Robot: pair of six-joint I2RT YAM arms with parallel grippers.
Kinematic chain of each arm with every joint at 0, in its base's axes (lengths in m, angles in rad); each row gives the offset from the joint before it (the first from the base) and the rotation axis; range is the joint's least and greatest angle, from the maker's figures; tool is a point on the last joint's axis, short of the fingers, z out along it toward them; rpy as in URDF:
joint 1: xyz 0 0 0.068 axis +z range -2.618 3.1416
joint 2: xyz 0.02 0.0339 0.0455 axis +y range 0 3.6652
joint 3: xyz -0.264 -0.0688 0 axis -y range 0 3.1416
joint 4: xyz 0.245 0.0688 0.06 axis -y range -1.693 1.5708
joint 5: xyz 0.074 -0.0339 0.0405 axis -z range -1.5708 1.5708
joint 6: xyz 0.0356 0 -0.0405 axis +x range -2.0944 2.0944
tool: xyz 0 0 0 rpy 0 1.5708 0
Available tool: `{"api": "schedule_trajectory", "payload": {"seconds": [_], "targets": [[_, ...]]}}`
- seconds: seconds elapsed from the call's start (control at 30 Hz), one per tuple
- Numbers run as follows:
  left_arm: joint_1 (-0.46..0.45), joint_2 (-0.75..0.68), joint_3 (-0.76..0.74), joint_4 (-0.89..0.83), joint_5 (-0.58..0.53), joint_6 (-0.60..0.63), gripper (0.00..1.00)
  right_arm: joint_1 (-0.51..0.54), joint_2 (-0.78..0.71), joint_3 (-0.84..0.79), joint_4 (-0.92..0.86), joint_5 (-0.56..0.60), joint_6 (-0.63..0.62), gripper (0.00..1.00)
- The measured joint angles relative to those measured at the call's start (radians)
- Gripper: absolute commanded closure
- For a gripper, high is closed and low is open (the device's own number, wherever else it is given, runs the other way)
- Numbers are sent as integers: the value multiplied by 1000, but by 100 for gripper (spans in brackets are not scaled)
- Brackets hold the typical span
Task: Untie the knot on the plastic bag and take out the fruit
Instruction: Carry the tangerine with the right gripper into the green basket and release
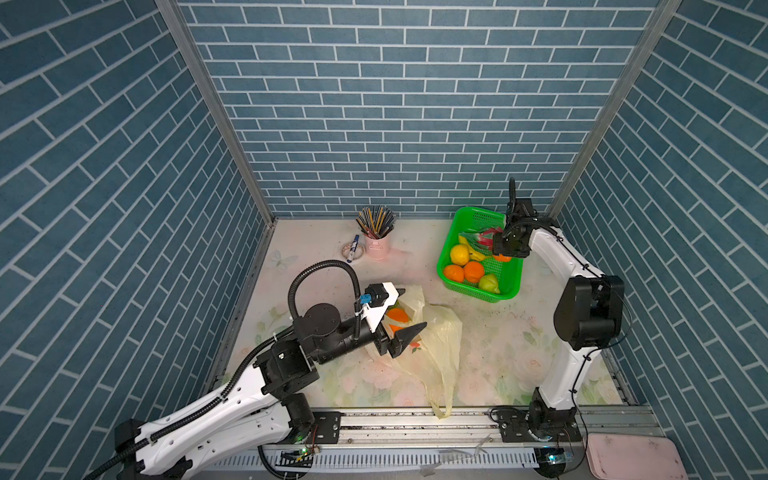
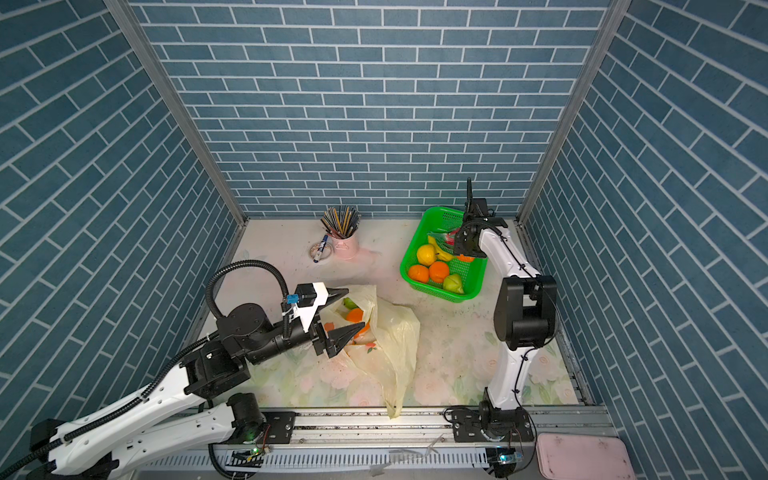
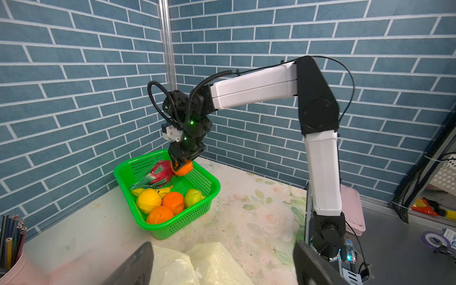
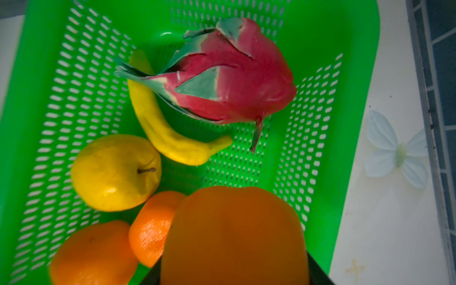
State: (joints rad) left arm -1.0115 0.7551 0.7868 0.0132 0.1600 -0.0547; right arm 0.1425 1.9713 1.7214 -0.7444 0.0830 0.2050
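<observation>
**Holding an orange [image 4: 234, 234] over the basket [image 1: 465, 216]**

My right claw [image 3: 180, 165] is clamped on that orange from above, jaws roughly half apart with the fruit filling the gap. It hangs over the back right part of the green basket, which sits in the back right corner of the tabletop [image 1: 498, 361]. The orange is right beside the dragon fruit [image 4: 234, 74]; can't tell if they touch.

Other stuff lying in the basket:
- a banana [image 4: 160, 128], partly tucked under the dragon fruit
- a yellow round fruit [image 4: 116, 172]
- two loose oranges [image 4: 93, 251] [image 4: 150, 227], side by side
- a green lumpy fruit [image 1: 489, 284] near the basket's front wall

My left claw [image 1: 411, 308] is spread wide and gripping nothing, turned on its side high above the plastic bag [image 1: 440, 345]. The bag is slumped around the middle of the tabletop, a bit toward the left edge, with its mouth gaping toward that claw. One long strip trails over the front edge onto the rail [image 1: 374, 419].

In both top views an orange fruit [image 1: 398, 316] shows inside the mouth, between my open fingers. A top view also shows a bit of a green fruit [image 2: 351, 303] behind it. Honestly can't make out the knot from these angles.

A pink pencil cup [image 1: 377, 243] stands at the back edge, with a marker [image 1: 353, 248] just beside it.
</observation>
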Motion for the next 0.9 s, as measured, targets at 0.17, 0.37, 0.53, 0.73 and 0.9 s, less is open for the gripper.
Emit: {"api": "schedule_trajectory", "payload": {"seconds": [0.17,0.37,0.53,0.73,0.9], "targets": [[0,-9,0,-12,0,-8,11,-2,164,151,-58,56,-19,52],[0,-30,0,-26,-8,-10,12,-3,284,248,-103,92,-19,50],[0,-31,0,-39,-10,-10,12,-3,328,262,-116,100,-16,34],[0,-25,0,-45,-9,-9,12,8,336,262,-117,89,-2,15],[0,-18,0,-47,-9,-10,11,24,317,262,-121,93,0,11]]}}
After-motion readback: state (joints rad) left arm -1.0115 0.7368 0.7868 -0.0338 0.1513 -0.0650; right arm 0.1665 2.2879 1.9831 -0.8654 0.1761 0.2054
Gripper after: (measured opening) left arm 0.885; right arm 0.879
